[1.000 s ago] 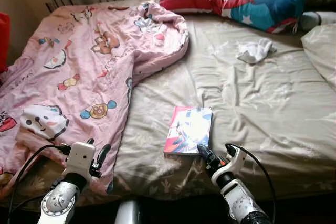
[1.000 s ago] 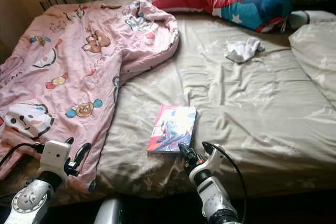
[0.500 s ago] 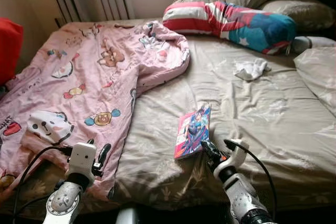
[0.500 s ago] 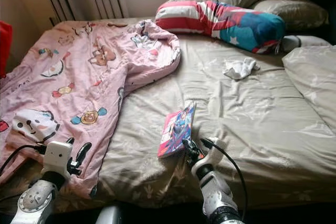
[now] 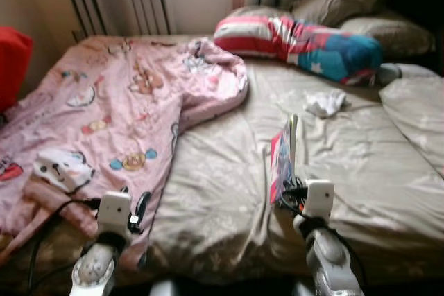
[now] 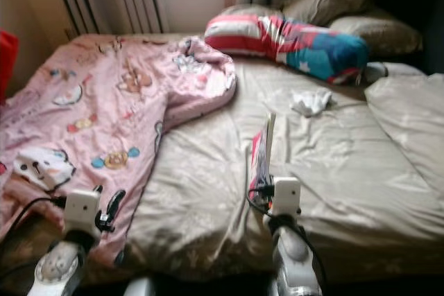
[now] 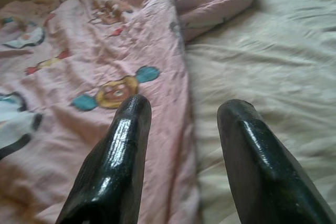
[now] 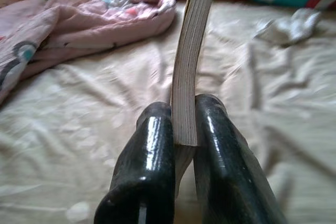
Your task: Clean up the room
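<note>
Right gripper (image 8: 184,129) pinches the book (image 5: 283,159), now lifted upright off the beige sheet (image 5: 222,192) where it lay flat. Left gripper (image 7: 181,124) hovers spread over the pink quilt (image 5: 104,116); white sock (image 5: 325,103), striped pillow (image 5: 298,38) beyond.

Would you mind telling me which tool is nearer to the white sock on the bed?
Right. The right tool, clamped on the book, is nearer the white sock; the left tool hangs over the pink blanket, farther away.
</note>
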Robot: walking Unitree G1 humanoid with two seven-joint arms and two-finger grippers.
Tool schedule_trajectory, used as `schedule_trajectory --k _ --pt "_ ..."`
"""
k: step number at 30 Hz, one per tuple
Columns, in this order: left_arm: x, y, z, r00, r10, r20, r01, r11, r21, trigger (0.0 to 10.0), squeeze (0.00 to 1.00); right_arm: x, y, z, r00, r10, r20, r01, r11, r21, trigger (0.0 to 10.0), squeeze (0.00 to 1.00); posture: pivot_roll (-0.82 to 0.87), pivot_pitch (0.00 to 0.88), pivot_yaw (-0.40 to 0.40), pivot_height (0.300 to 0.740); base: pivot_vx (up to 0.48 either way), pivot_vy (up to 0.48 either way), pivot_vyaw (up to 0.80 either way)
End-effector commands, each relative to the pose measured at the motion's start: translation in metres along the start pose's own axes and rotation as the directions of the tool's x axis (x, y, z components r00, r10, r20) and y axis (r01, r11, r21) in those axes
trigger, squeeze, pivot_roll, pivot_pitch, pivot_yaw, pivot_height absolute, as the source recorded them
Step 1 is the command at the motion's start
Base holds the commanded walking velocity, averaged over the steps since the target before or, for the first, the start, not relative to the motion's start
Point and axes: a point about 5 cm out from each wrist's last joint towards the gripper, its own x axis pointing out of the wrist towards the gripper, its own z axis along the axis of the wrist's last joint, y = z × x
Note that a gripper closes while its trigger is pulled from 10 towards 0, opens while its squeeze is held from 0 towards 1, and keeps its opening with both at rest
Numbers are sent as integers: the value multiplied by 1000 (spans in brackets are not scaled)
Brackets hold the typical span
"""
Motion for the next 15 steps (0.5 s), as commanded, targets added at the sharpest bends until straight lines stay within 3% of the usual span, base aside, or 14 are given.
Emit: schedule_trajectory --k 1,11,15 --pt "-3 1 -5 999 33 -10 -33 999 -41 10000 0 1 1 16 997 -11 79 13 1000 -29 10000 0 17 46 0 536 0 0 0" --pt "-2 -13 -3 1000 20 4 -20 996 -87 10000 0 -6 15 14 998 16 61 -13 998 -64 10000 0 -5 38 -2 536 0 0 0" --pt "-5 -15 -2 999 32 13 -30 994 -104 10000 0 -8 4 19 989 -125 76 129 991 -47 10000 0 -2 36 2 549 0 0 0"
